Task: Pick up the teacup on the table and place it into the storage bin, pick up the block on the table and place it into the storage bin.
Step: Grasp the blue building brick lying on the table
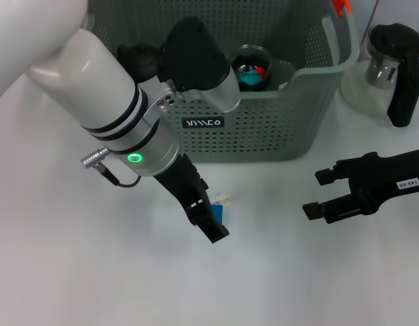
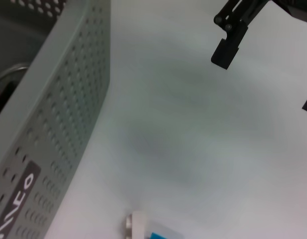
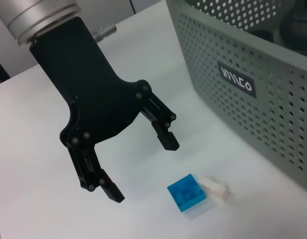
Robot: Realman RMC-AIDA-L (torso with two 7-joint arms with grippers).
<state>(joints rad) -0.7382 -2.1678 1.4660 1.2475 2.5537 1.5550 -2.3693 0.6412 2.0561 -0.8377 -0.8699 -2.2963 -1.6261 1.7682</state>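
The left hand (image 3: 141,167), fingers spread, hovers above the small blue plastic block (image 3: 188,192) on the white bench (image 1: 73,272); the right hand (image 1: 318,193) waits open beside the grey-green perforated storage bin (image 1: 263,129).

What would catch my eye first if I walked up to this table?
Probably the big white left arm, its open black left pincer hovering just above a small blue block on the table. Behind it stands the grey-green storage bin; the right pincer waits open at the right.
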